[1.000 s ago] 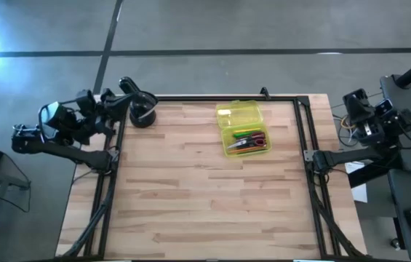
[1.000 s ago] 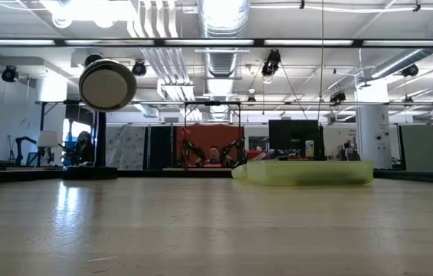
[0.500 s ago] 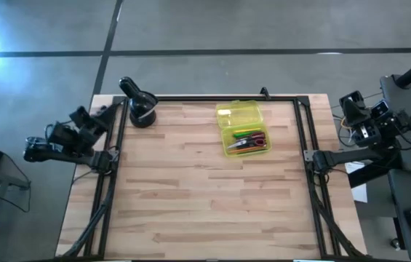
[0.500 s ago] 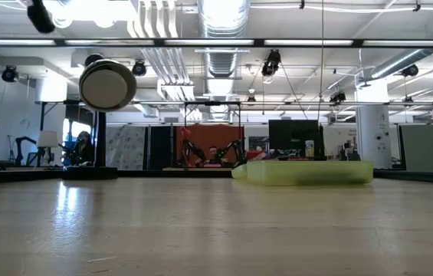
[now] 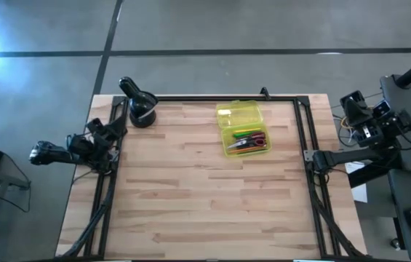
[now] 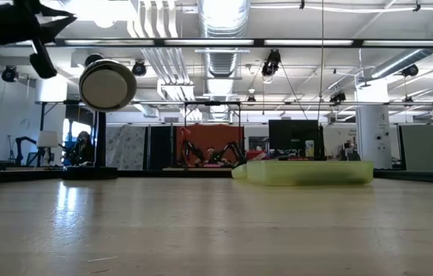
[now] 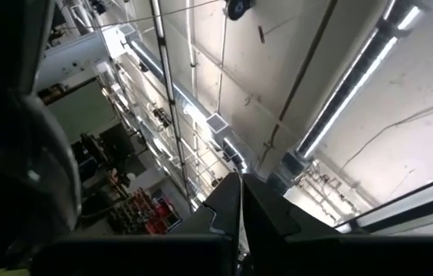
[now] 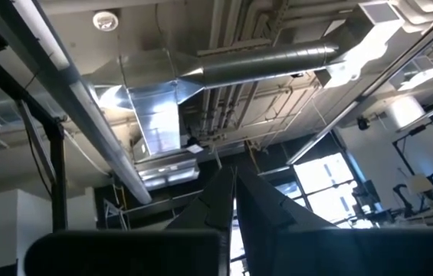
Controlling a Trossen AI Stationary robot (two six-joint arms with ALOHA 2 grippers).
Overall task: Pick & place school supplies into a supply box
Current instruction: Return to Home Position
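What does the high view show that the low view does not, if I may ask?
Only the high view looks down into the open supply box, where the red-handled scissors and a green pen lie. It alone also shows the right arm, folded beside the table. Only the low view shows the room behind, with its ceiling ducts. Both show the box resting on the wooden table, and the left arm.

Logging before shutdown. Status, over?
Left gripper shut, far left. Right gripper shut, far right. Supply box open, scissors inside. Black stand apart from box.
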